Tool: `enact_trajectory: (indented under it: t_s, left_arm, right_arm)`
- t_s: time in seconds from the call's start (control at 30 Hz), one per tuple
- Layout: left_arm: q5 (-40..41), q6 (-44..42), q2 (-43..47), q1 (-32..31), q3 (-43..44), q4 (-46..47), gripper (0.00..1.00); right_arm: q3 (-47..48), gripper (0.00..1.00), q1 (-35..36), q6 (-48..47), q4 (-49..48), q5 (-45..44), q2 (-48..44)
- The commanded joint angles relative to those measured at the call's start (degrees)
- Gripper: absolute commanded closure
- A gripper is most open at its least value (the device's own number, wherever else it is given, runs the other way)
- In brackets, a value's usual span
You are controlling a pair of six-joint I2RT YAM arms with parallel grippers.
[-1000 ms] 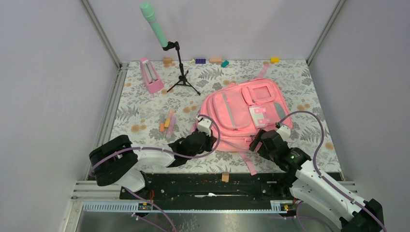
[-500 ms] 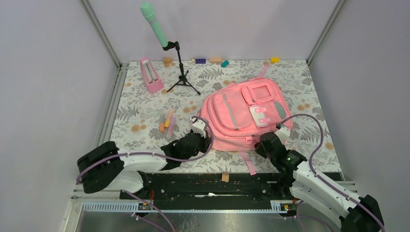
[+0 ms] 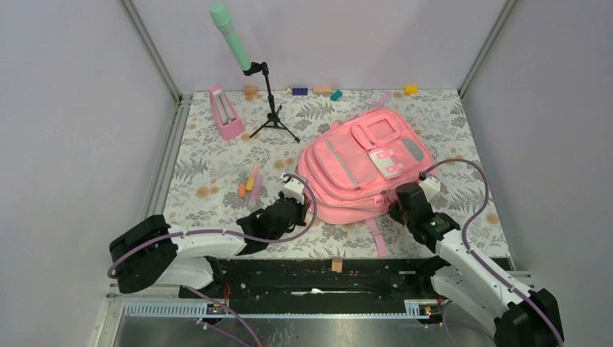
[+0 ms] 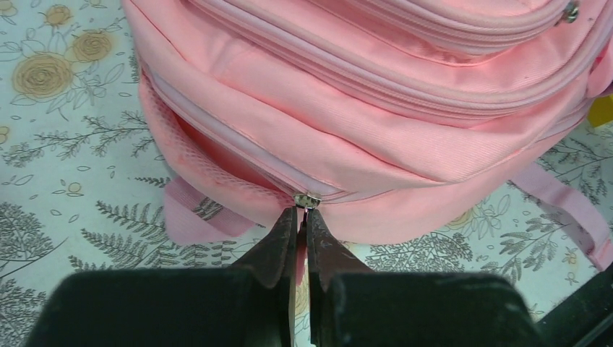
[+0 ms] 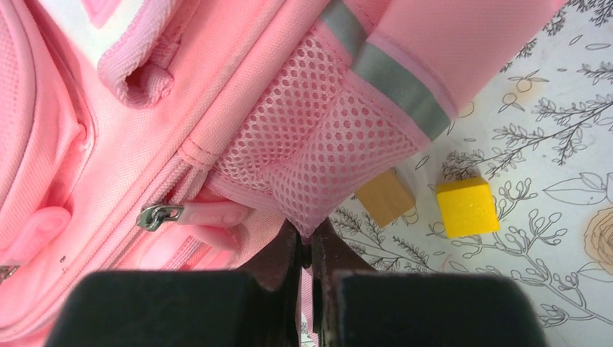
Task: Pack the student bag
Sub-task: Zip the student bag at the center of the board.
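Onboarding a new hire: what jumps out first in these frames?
A big pink student bag lies centre-right. At its near edge the left gripper pinches a zipper pull and the right gripper clamps the mesh side pocket. A green microphone on a stand rises at back left.

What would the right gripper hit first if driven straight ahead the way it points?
The mesh pocket of the backpack. The right gripper, shut, sits at its lower corner, apparently pinching it: contact is immediate. The wooden block and yellow block lie off to the right.
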State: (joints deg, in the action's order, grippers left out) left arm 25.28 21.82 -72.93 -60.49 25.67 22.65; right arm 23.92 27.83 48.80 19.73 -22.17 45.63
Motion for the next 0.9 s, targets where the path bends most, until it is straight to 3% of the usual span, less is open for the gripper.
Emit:
enact_trajectory:
  t_s: [0.0, 0.47, 0.7, 0.73, 0.87]
  left_arm:
    - [6.03, -2.31, 1.07, 2.51, 1.75, -0.07, 1.0]
    - [0.82, -2.18, -4.64, 14.92, 6.38, 2.94, 1.0]
    - [-7.01, -4.11, -5.77, 15.01, 7.55, 5.28, 1.0]
    - [-8.01, -4.22, -5.22, 14.54, 7.29, 5.51, 1.0]
    - [-10.25, -4.72, -3.41, 12.05, 6.84, 4.88, 1.0]
  right_arm:
    - [3.61, 1.0, -5.38, -5.65, -1.96, -3.61, 1.52]
    - [13.64, 1.0, -19.92, -12.04, -8.87, 12.19, 16.92]
    - [18.32, 1.0, -24.02, -10.22, -6.92, 21.71, 19.1]
    - [18.37, 0.95, -24.09, -9.87, -6.02, 23.28, 18.25]
    - [15.53, 0.35, -24.06, -7.9, -2.6, 26.73, 13.02]
